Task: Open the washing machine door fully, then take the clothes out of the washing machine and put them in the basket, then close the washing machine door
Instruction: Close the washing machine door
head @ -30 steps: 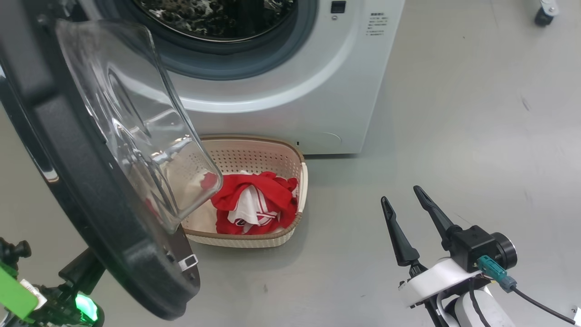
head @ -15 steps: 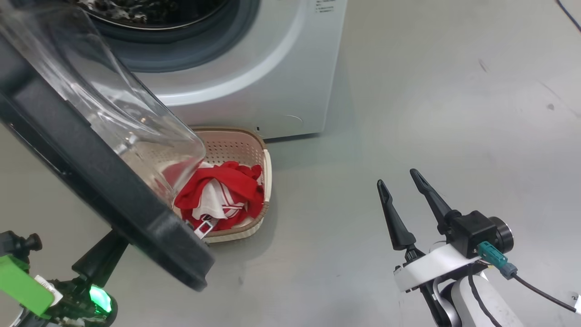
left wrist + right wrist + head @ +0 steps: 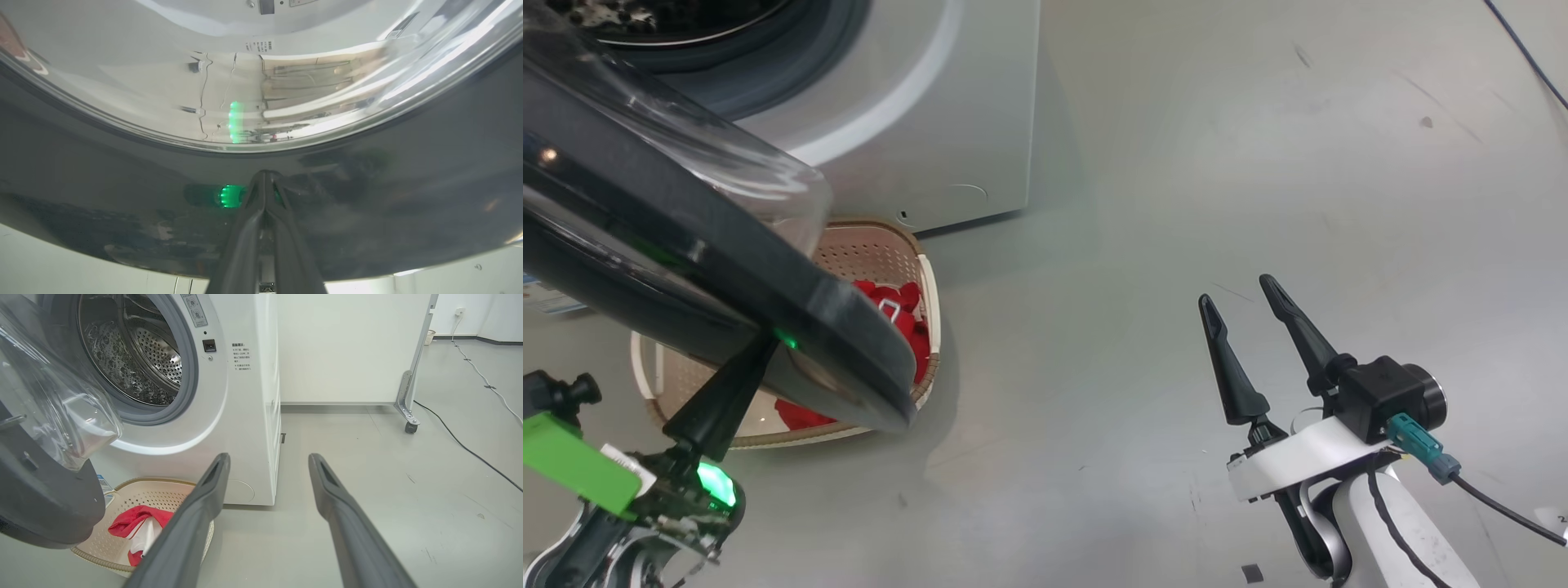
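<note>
Jaws shut and empty, left gripper [image 3: 764,349] at 8 o'clock is pressed on glossy washing machine door [image 3: 686,241], where tips may be slipped off; right gripper [image 3: 1236,291] wide open, empty.

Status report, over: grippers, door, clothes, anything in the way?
Left gripper shut, tips against black rim of the washing machine door. Right gripper open, empty, above floor. Clothes in the basket; door partly open, overhanging it.

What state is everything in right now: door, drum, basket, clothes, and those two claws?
door: open, swung out from the machine
drum: looks empty
basket: upright on the floor, partly filled
clothes: crumpled in the basket
left gripper: shut, tips against the door's black rim
right gripper: open, holding nothing
</note>
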Controlling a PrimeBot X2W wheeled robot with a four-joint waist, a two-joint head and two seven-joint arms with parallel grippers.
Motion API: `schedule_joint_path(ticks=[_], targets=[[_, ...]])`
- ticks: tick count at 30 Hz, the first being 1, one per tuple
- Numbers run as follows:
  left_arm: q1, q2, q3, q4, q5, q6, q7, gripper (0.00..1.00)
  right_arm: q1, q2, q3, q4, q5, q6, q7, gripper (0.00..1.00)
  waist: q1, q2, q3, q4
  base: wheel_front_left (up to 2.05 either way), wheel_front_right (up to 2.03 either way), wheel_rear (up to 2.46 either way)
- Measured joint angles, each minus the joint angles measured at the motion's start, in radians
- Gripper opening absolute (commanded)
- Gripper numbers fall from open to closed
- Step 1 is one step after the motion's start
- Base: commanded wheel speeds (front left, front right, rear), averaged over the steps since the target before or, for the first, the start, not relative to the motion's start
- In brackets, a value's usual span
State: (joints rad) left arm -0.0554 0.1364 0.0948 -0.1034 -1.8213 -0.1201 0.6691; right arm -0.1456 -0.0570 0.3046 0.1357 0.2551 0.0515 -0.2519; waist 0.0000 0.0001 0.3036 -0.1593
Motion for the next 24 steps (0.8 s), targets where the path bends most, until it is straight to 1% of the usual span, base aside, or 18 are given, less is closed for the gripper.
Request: schedule_joint_path(ticks=[2,5,7,12,17,21,22,24], targets=[[-0.022,-0.007,-0.003,0.009,0.008,0.000,-0.015,0.00,-0.006,0.000,0.000,-0.001,0.000,0.000,0.000,1.00,0.0000,0.0000,0.009,-0.013,0.00,0.00,0.00],[-0.052,-0.018,-0.008,0.031,0.060,0.000,-0.040,0.00,-0.017,0.001,0.002,-0.001,0.006,0.003,0.000,1.00,0.0000,0.0000,0.022,-0.031,0.00,0.00,0.00],[-0.070,-0.024,-0.006,0.049,0.068,0.000,-0.064,0.00,-0.020,0.001,0.008,0.000,0.008,0.009,0.000,1.00,0.0000,0.0000,0.029,-0.042,0.00,0.00,0.00],[-0.124,-0.041,-0.009,0.089,0.121,0.000,-0.118,0.00,-0.035,0.003,0.013,-0.001,0.008,0.009,0.000,1.00,0.0000,0.0000,0.040,-0.064,0.00,0.00,0.00],[-0.192,-0.064,-0.025,0.112,0.176,0.000,-0.173,0.00,-0.035,0.004,0.012,-0.001,0.009,0.009,0.000,1.00,0.0000,0.0000,0.046,-0.071,0.00,0.00,0.00],[-0.237,-0.077,-0.033,0.140,0.198,0.000,-0.224,0.00,-0.036,0.004,0.013,-0.001,0.012,0.009,0.000,1.00,0.0000,0.0000,0.051,-0.072,0.00,0.00,0.00],[-0.261,-0.085,-0.035,0.158,0.225,0.000,-0.252,0.00,-0.037,0.004,0.015,-0.001,0.020,0.009,0.000,1.00,0.0000,0.0000,0.054,-0.073,0.00,0.00,0.00],[-0.279,-0.087,-0.044,0.176,0.241,0.000,-0.272,0.00,-0.039,0.004,0.019,-0.001,0.030,0.009,0.000,1.00,0.0000,0.0000,0.056,-0.074,0.00,0.00,0.00]])
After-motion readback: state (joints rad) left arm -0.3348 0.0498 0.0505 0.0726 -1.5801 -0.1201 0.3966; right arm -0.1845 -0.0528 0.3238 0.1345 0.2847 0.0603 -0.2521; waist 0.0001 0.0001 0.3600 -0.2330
